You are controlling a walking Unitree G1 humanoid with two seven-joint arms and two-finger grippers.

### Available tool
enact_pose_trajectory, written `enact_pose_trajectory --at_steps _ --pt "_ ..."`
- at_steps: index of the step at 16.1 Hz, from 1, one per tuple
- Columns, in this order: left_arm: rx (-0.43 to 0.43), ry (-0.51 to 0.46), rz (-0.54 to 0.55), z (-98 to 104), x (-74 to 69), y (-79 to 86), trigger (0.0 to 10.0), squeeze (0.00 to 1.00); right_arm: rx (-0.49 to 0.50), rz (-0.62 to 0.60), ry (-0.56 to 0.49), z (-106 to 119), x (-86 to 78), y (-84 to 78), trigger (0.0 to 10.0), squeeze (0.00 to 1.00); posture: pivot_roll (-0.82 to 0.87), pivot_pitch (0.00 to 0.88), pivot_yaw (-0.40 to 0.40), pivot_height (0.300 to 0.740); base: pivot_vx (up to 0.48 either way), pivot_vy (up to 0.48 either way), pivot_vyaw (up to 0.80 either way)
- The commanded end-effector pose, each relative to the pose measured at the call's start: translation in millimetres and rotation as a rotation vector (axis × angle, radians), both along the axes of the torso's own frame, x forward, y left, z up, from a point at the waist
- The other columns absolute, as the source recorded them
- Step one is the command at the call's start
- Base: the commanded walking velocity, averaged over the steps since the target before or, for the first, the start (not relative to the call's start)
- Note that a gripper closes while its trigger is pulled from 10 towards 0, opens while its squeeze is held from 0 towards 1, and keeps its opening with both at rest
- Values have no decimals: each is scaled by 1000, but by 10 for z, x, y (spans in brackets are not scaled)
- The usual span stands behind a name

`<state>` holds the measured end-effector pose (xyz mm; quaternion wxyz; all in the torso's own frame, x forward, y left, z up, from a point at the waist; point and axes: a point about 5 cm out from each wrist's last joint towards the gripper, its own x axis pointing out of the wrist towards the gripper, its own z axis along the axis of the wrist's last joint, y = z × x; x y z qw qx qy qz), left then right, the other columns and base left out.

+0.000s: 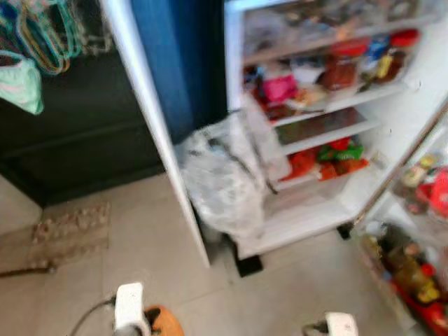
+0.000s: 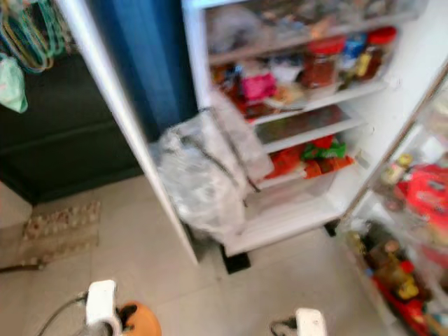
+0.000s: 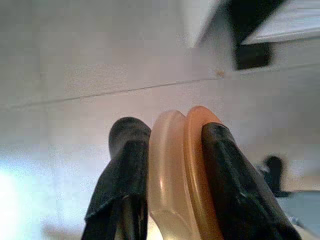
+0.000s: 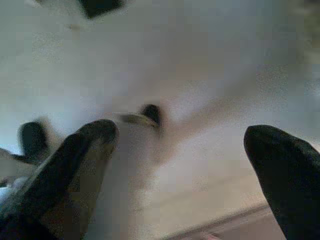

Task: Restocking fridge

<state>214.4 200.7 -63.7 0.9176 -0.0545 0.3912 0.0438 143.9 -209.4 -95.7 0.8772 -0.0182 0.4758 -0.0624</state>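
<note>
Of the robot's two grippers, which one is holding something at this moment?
The left gripper: its black fingers clamp an orange and translucent lid-like disc above the tiled floor. The right gripper is spread wide with nothing between its fingers.

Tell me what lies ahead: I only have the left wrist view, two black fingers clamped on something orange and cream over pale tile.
Observer: An open fridge with stocked shelves stands ahead.
Operator: So the left gripper has its orange-and-cream item ready. Anything in the way?
Observer: A crumpled clear plastic bag sits against the fridge's lower left front.
Operator: Right gripper?
Observer: The right gripper is open above the floor, holding nothing.
</note>
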Motion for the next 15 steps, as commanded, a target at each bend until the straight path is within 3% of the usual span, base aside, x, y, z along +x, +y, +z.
enact_pose_trajectory --at_steps 1,12,15 --pt "15 62 -4 -75 -138 63 10000 0 14 -2 27 -36 -65 57 10000 0 -25 146 33 740 0 -345 0" --pt "15 55 4 -65 -126 77 10000 0 -8 12 26 -35 -63 60 10000 0 -22 144 31 740 0 -345 0" --pt "-26 -30 9 47 67 26 10000 0 -10 21 20 -31 -51 73 10000 0 -24 148 32 740 0 0 0"
